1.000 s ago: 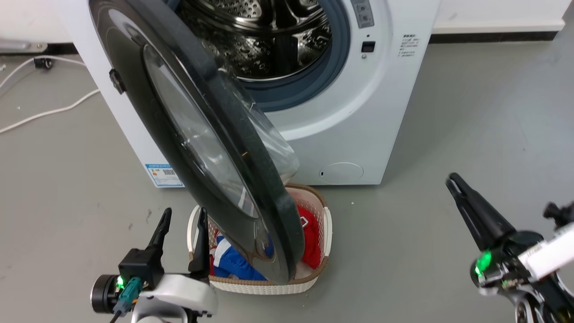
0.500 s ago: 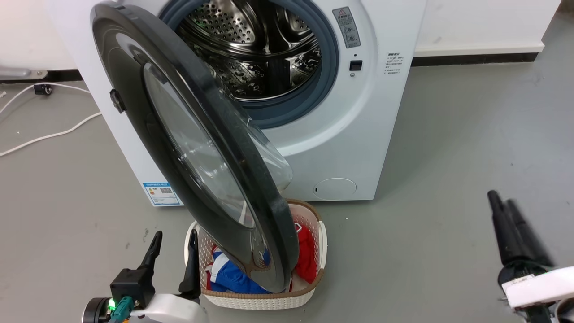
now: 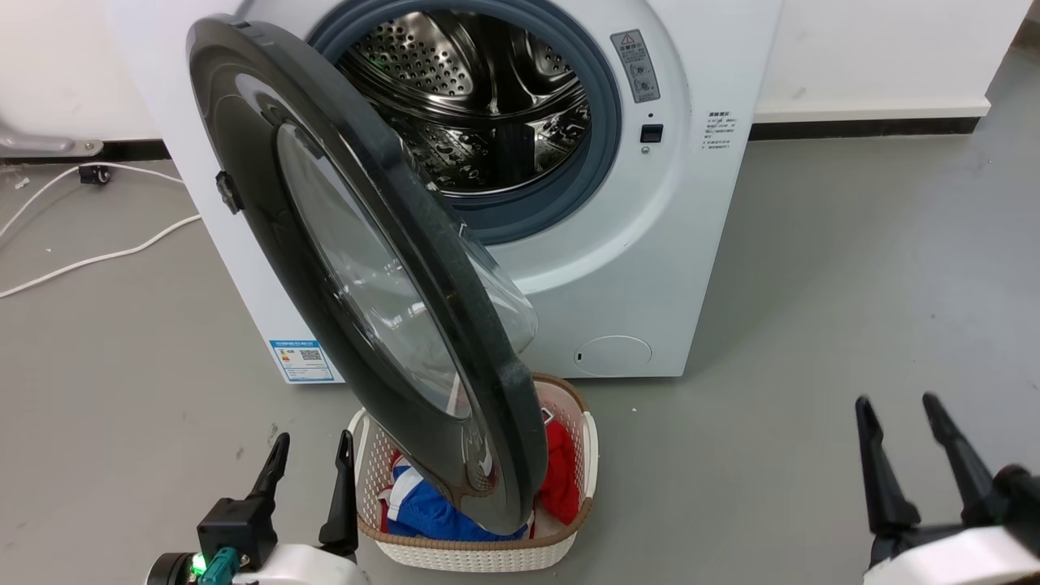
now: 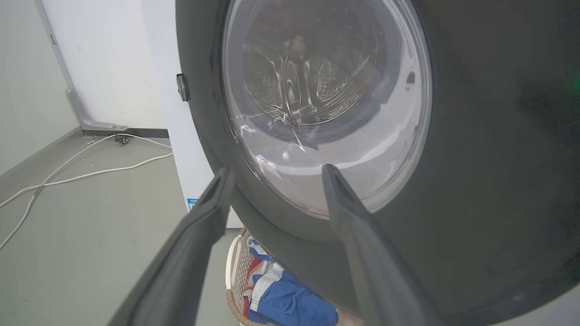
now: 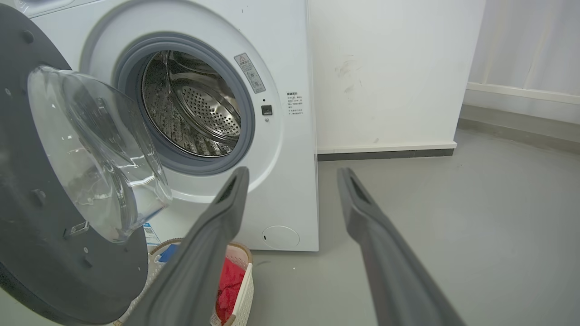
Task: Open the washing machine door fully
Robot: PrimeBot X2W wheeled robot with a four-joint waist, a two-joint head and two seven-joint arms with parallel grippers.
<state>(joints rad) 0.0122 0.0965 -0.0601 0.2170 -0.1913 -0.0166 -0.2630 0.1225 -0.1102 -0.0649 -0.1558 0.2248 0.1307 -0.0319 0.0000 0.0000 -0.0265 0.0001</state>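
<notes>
Your right gripper [image 3: 895, 400] has drawn back, fingers spread; your left gripper [image 3: 314, 436], also open, faces the door [image 3: 268, 211] from its outer side.

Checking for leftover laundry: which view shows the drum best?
Right wrist view: the drum shows nearly unobstructed. Head view: the washing machine door covers its left side. Left wrist view: distorted through the door's glass.
</notes>
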